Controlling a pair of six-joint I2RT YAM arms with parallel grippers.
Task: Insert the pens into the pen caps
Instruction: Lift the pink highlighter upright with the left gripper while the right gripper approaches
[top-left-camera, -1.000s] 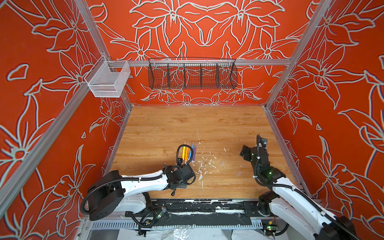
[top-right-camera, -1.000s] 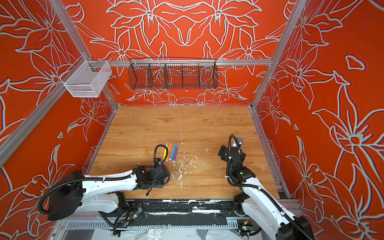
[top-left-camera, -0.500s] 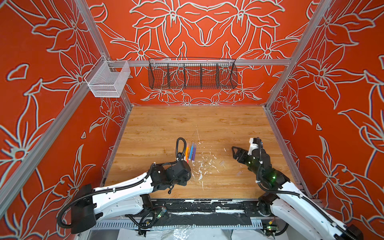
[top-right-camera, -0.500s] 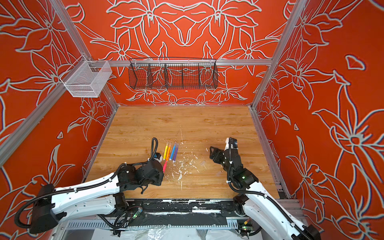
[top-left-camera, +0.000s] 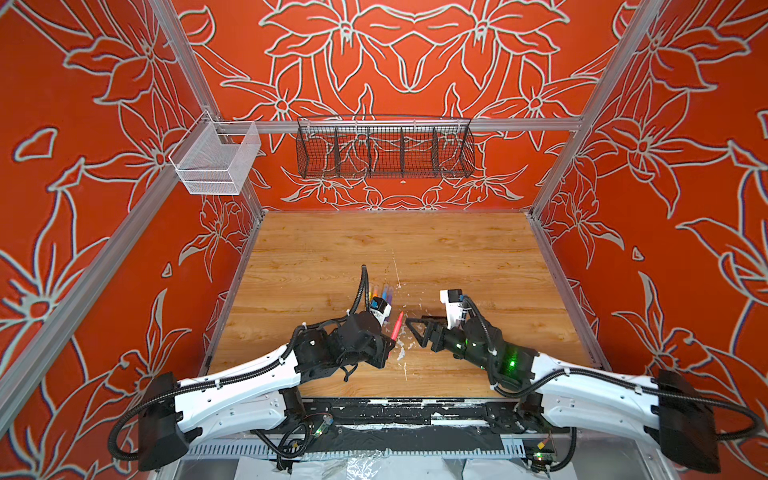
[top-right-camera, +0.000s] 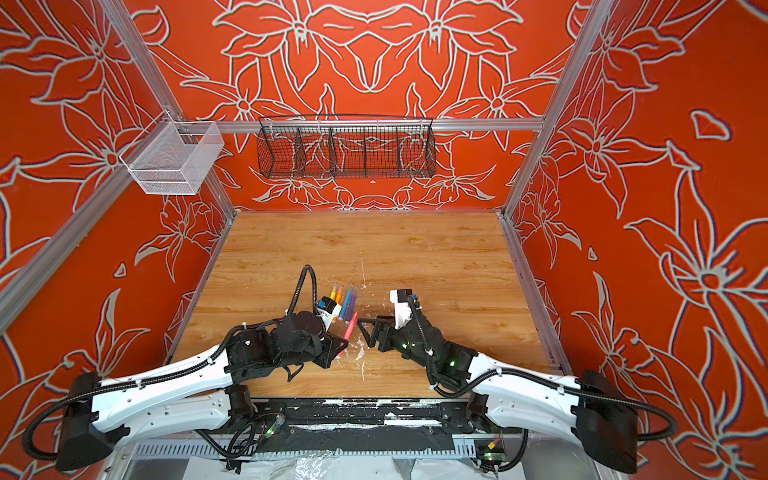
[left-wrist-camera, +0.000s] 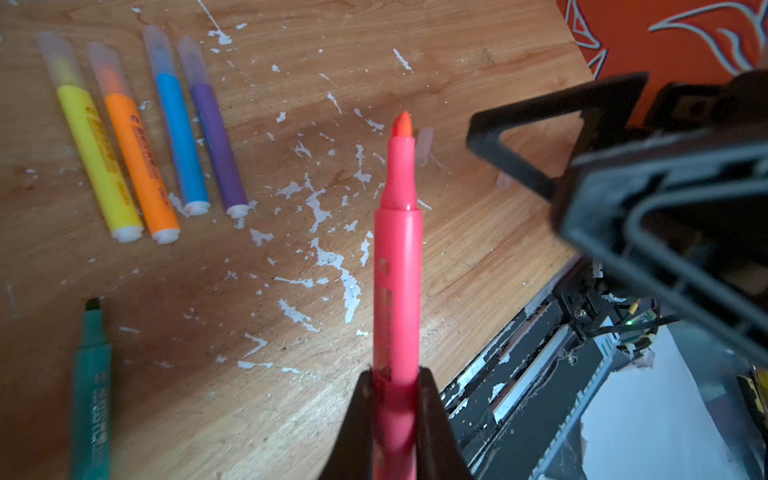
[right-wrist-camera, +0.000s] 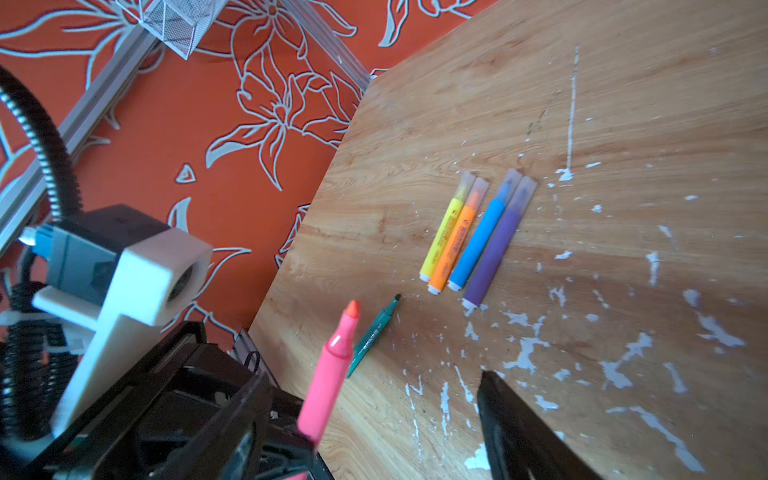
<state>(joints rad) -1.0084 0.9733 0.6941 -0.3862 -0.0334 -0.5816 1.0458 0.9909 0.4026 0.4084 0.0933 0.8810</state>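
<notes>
Spotter: Left wrist view is showing what in your jaws?

Me: My left gripper (left-wrist-camera: 395, 376) is pinching the pink-red pen (left-wrist-camera: 397, 266) toward its back end. The jaws are closed tight on the barrel, and the bare tip is sticking out above the table (left-wrist-camera: 478, 249). My right gripper (top-left-camera: 410, 325) is hanging close beside that tip with its fingers (left-wrist-camera: 540, 109) spread. As far as I am seeing, it is carrying nothing.

Spotter: Where are the caps lying?

Me: Two are lying loose on the wood. One cap (left-wrist-camera: 424, 145) is showing just past the pen tip, and a second cap (left-wrist-camera: 503, 181) is lying right by my right finger. The four capped pens (left-wrist-camera: 137, 166), yellow, orange, blue and purple, are lying in a row. The green pen (left-wrist-camera: 91, 386) is lying bare, apart from them.

Spotter: So how are you planning it?

Me: I am judging that my right side is needing a cap first. I am aiming to take it by the closed end, leaving the mouth free and not squeezing it oval. Then I am lining mouth and tip up and pushing straight along the barrel while my left side is holding stiff. Gripped this far back, the pen could be levering sideways, so I am planning a gentle press.
</notes>
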